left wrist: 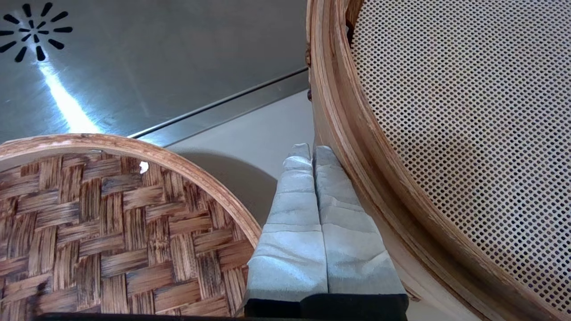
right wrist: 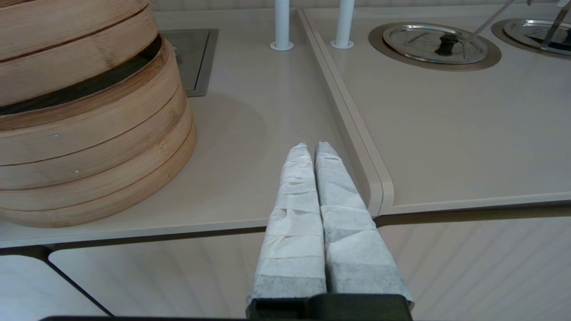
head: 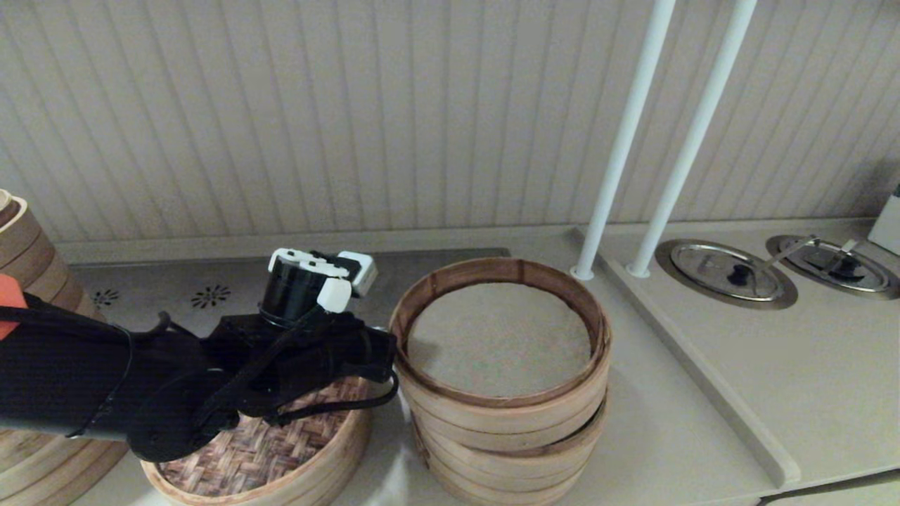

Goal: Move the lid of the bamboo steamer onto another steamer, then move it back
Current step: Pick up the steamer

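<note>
The bamboo steamer lid [head: 260,457], its dark woven top ringed by a pale rim, sits on a low round steamer [head: 330,464] at the near left of the tabletop [head: 675,436], just beside a multi-tier stack of steamers [head: 503,422] whose top tray shows a greyish perforated liner [head: 499,337]. From the head view the low steamer's inside is hidden under the lid, so its liner cannot be seen.

The robot's left arm reaches in from the left, crossing over the lid, and its left end effector [left wrist: 311,151] hangs in the gap between the lid's rim and the wall of the stack. Its two padded fingers [left wrist: 292,223] are pressed flat together with nothing between them, and one pad lies close against the stack's outer wall; whether it touches cannot be told.

The right end effector [right wrist: 311,149] hovers near the tabletop's front edge, off to the right of the stack, its fingers likewise closed on nothing.

Behind the steamers runs a stainless steel panel [head: 176,281] with flower-shaped vents. Two white poles [head: 661,140] rise from the tabletop to the right, and beyond them lie two round metal lids [head: 724,270] set in recessed wells. A taller steamer stack [head: 28,260] stands at the far left.
</note>
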`<state>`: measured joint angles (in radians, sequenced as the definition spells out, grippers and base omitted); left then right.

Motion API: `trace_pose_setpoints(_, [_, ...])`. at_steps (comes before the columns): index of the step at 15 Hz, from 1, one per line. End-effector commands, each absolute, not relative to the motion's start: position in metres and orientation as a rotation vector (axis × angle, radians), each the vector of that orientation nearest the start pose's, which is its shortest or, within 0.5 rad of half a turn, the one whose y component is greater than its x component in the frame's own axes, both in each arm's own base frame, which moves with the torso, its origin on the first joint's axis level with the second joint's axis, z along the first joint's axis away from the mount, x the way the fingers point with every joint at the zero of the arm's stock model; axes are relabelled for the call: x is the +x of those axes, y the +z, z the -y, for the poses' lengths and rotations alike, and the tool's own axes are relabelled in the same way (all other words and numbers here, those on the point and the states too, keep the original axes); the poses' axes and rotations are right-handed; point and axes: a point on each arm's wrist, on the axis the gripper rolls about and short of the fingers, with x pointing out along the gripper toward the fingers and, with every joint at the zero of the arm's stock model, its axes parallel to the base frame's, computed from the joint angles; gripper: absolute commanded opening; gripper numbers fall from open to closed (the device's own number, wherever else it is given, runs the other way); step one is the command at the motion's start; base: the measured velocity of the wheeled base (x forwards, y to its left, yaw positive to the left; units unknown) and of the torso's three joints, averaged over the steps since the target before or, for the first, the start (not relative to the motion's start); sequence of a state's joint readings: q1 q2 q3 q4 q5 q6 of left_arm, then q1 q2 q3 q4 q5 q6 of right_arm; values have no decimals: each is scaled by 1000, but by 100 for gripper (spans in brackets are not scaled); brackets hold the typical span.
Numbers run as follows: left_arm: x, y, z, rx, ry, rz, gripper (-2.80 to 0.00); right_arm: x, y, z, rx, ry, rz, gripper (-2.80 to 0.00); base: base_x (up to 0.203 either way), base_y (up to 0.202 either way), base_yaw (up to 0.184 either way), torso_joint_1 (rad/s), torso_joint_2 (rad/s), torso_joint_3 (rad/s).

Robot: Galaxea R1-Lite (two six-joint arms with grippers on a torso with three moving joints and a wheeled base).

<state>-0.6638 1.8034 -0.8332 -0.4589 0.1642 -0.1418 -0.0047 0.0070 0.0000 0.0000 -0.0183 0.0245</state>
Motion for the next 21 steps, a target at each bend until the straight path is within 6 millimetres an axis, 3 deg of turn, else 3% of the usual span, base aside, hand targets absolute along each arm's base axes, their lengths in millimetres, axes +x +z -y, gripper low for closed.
trace_pose_setpoints(1, [253,143,196,68,-459,-495,-280,-22,74,0,24,-23,-12,-280,0,0,0,0,0,0])
trace_pose_setpoints(17, [240,167,207,52,-466,-403,-280,-22,74,0,24,-23,-12,-280,0,0,0,0,0,0])
trace_pose_setpoints(21, [222,205,183,7,-426,-306,-280,-22,75,0,24,-23,-10,-280,0,0,0,0,0,0])
